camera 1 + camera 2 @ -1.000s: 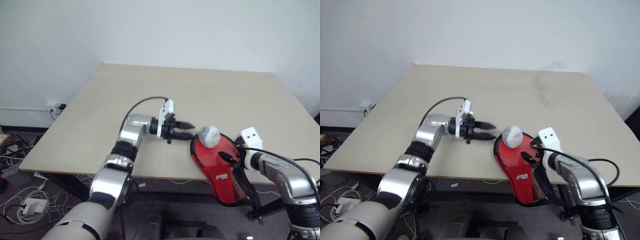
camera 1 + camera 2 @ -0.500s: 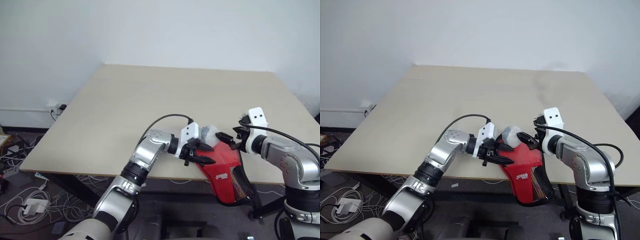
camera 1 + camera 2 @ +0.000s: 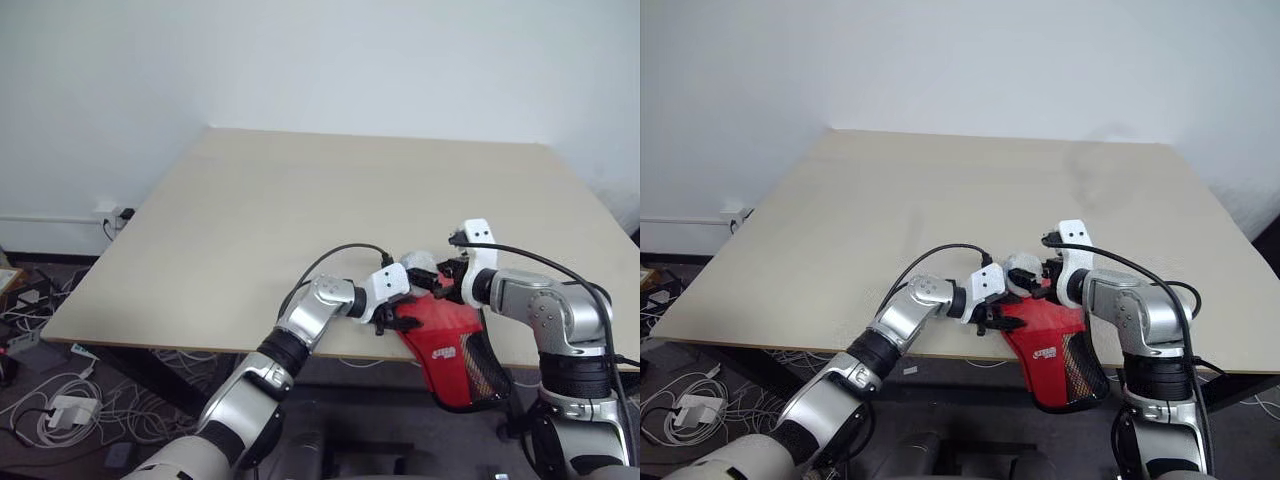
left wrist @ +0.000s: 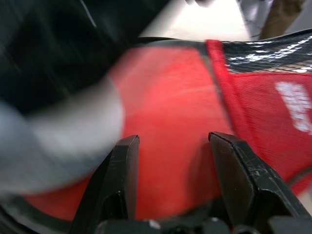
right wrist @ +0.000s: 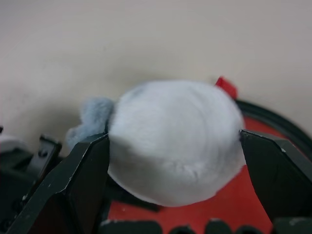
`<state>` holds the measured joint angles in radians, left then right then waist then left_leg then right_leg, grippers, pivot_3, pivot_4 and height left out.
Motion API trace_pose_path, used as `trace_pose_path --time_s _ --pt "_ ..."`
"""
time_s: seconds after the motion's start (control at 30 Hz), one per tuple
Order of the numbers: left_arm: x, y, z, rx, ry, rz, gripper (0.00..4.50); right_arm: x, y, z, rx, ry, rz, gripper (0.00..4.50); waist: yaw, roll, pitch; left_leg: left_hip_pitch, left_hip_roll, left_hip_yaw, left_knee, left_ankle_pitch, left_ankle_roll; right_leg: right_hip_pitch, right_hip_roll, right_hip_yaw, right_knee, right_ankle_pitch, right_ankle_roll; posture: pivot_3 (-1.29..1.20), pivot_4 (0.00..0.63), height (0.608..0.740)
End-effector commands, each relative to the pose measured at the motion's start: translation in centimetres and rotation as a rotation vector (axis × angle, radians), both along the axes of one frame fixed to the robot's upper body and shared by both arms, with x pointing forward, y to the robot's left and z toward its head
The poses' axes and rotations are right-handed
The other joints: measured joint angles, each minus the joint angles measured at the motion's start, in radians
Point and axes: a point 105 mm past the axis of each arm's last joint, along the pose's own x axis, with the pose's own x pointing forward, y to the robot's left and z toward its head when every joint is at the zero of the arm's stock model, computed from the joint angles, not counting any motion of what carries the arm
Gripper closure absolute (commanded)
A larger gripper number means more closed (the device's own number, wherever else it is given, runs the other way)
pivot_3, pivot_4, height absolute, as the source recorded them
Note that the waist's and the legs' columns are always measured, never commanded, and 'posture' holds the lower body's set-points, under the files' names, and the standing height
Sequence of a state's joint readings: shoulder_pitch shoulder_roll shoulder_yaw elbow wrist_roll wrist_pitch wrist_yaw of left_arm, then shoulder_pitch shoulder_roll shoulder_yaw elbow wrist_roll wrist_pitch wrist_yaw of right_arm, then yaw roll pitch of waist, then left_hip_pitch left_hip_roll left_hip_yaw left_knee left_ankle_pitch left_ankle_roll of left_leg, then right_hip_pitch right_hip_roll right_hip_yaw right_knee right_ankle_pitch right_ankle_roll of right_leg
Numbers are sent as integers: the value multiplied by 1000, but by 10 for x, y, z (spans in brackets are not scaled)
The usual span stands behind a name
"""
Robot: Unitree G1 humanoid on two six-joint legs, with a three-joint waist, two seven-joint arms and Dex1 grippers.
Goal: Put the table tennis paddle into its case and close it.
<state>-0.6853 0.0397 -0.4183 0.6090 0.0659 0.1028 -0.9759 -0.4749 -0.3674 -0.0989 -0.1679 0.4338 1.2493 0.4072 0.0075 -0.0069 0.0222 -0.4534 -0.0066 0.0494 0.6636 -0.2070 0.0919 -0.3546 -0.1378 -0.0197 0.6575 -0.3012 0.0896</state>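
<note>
A soft red fabric paddle-shaped case (image 3: pixel 445 330) with black trim and a mesh end lies at the near right edge of the smooth beige table (image 3: pixel 300 210), its narrow end overhanging. On it sits a fuzzy pale grey ball (image 5: pixel 175 141), flanked by the wide-open right gripper (image 5: pixel 175 146), perhaps touching. The left gripper (image 4: pixel 173 146), half-open, has come in over the red cloth. White wall behind; cables on the floor.

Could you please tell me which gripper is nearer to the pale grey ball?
Right. The right gripper straddles the ball; the left gripper is over the case beside it.
</note>
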Motion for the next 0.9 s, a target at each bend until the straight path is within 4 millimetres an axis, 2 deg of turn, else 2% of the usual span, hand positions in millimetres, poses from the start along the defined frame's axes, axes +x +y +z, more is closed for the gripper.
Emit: trace_pose_path --time_s 0.03,0.13,0.23,0.37,0.5,0.63,0.67,0.8,0.9 --pt "6 -6 13 -16 -62 -1 2154 7 1 3 -5 -6 -7 51 0 0 0 0 0 0 0 0 0 0 0 0 0 0 0 0 0 715" --pt "7 -7 14 -23 -63 8 2154 9 3 1 -9 -10 -3 51 0 1 0 0 0 0 0 0 0 0 0 0 0 0 0 0 0 715" --pt "7 -8 15 -24 -62 10 2154 16 0 1 -25 -38 -38 641 0 1 0 0 0 0 0 0 0 0 0 0 0 0 0 0 0 715" --pt "7 -7 12 -8 -53 18 2154 24 -7 4 -28 -82 -92 1951 0 1 0 0 -1 0 0 1 -1 0 0 0 0 0 0 0 0 715" --pt "12 -4 -4 97 -72 59 2154 29 -14 9 -38 -133 -132 3302 1 1 0 0 -1 0 0 1 -2 0 0 0 0 0 0 0 0 715" --pt "14 -4 -12 162 -53 87 2154 32 -16 11 -38 -157 -156 4293 0 1 0 0 -2 0 0 1 -2 0 0 0 0 0 0 0 0 715" --pt "13 -4 -13 178 -51 89 2154 33 -16 11 -44 -163 -162 4439 0 1 0 0 -2 0 0 1 -2 0 0 0 0 0 0 0 0 715" --pt "9 -8 -13 195 -55 68 2154 38 -18 13 -42 -184 -194 4457 0 1 -1 0 -2 0 0 1 -2 0 0 0 0 0 0 0 0 715" --pt "3 -8 -16 204 -40 39 2154 45 -22 22 -28 -223 -242 4457 0 1 -1 0 -1 0 0 2 -3 0 0 0 0 0 0 0 0 715"
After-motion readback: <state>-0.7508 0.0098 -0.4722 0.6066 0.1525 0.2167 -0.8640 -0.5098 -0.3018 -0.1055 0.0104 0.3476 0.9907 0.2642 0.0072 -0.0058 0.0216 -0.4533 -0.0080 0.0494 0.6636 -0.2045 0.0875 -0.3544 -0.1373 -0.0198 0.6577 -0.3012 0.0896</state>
